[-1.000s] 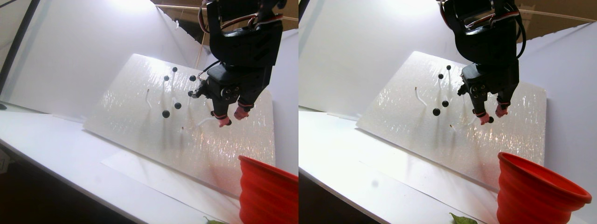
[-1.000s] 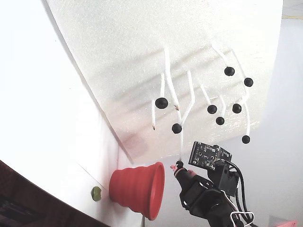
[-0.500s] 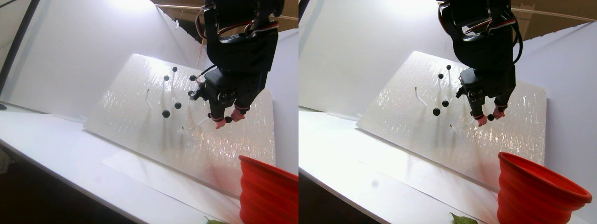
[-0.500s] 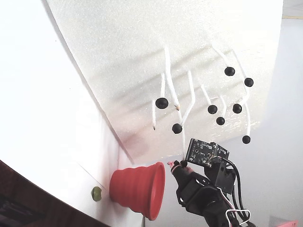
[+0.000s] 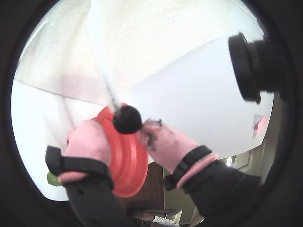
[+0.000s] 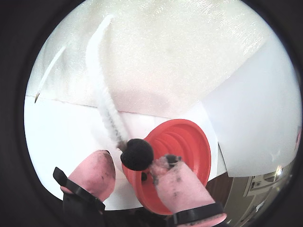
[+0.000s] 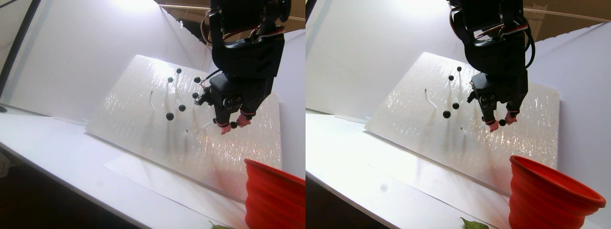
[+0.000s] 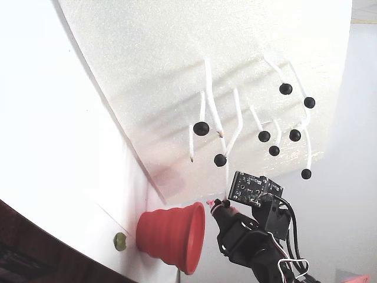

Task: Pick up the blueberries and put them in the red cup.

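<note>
Pink-tipped tool open around one blueberry on its stem, red cup partly hidden behind

Black arm hanging down from the top of the stereo pair view, wrist bent, red and white wires looping by its upper joint. Gripper pointing down, high above the red cup and off to its left. Two pink fingertips smudged with dark marks, each held on by a black band. Jaws still open, one blueberry between them. Seen again in the fixed view, just right of the cup's rim.
</note>
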Available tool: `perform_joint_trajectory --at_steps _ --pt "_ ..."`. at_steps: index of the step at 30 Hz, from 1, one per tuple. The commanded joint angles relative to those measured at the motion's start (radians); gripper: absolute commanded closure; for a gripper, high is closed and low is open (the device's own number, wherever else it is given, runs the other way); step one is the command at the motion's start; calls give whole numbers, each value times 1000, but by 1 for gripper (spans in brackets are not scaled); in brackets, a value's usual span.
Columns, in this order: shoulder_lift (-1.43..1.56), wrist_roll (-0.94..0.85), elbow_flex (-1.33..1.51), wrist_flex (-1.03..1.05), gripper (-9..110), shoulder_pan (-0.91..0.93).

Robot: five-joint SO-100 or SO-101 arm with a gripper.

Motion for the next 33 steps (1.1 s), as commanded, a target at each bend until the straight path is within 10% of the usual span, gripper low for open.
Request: perform_joint_trajectory --at_steps 1,33 --pt "23 -6 -95 -28 87 17" --pt "66 -18 -74 -64 82 52"
